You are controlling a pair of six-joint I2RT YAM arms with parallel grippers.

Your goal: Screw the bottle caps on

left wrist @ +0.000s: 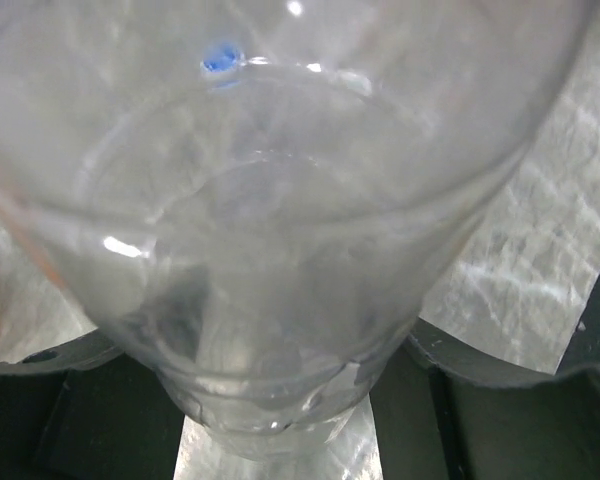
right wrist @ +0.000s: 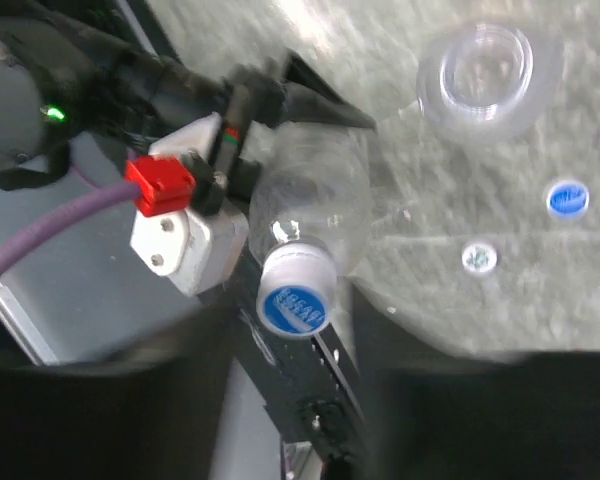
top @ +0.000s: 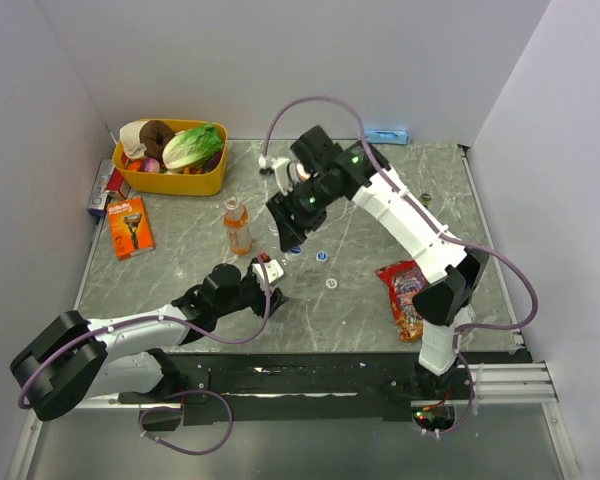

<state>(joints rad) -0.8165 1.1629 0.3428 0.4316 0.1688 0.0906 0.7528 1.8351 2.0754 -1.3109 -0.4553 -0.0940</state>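
Capping step in progress. Nearest the arm bases, the left gripper (top: 268, 275) is clamped on the body of a small clear bottle (right wrist: 315, 205), held tilted above the table (top: 180, 280). A blue cap (right wrist: 295, 297) already sits on this bottle's neck; whether it is threaded tight cannot be told. Just beyond it, a loose blue cap (top: 322, 256) lies flat on the table, and an uncapped clear bottle (right wrist: 485, 70) stands nearby, mouth up. The right gripper (top: 290, 238) hangs over the held bottle's far side; in the blurred wrist view its fingers appear only partly open, with nothing between them. Farther left stands the orange drink bottle (top: 238, 226). Judged next move: the right gripper settles squarely around the seated cap, closes and twists while the left holds firm; the loose cap and open bottle remain for afterwards.
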